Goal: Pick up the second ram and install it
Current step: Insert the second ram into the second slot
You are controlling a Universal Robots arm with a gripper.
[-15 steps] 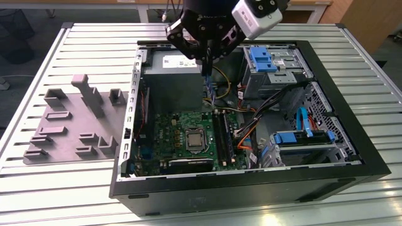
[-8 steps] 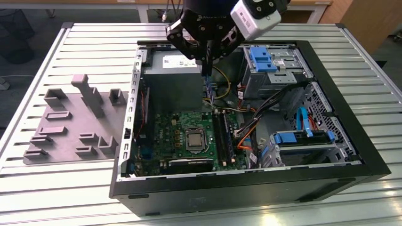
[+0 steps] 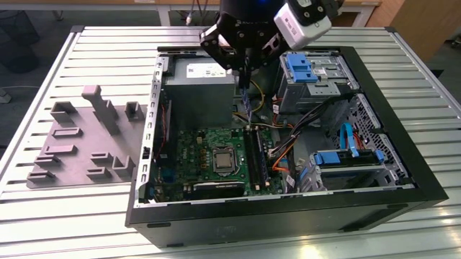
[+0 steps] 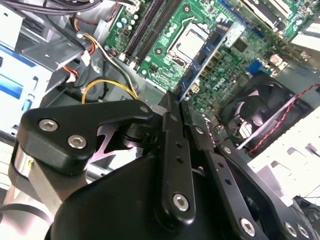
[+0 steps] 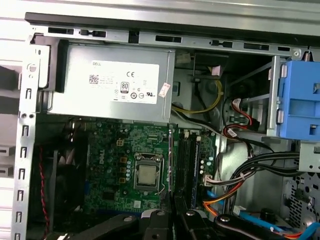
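Nearest, in the second wrist view: gripper (image 4: 176, 107) pinched narrow on one end of the ram (image 4: 202, 60), fingers (image 4: 170, 150) pressed flat against both faces. Blue-green stick running straight out from the fingertips, long axis in line with the fingers, free end pointing toward the motherboard (image 4: 165, 55). Seen edge-on in the first wrist view as a thin line, ram (image 5: 171, 165) rising from the gripper (image 5: 174, 216) and lying just beside the black slots (image 5: 187, 160), roughly parallel to them in that picture.

From the exterior view: gripper (image 3: 243, 81) poised above the open case (image 3: 288, 216), pointing down, ram (image 3: 247, 105) hanging near upright beneath it. Lower tip close over the end of the slots (image 3: 253, 154) nearest the power supply (image 3: 198, 91), apparently not yet touching. Slots thus directly below and a little toward the camera from the ram; seating not yet done, judging by the gap. Stick looks end-down rather than laid along the slot.

Farther off: processor socket (image 3: 224, 160) beside the slots, blue drive bays (image 3: 299, 67) toward the exterior view's right, grey fixture (image 3: 79, 140) on the slatted surface (image 3: 72, 216) at the exterior view's left.
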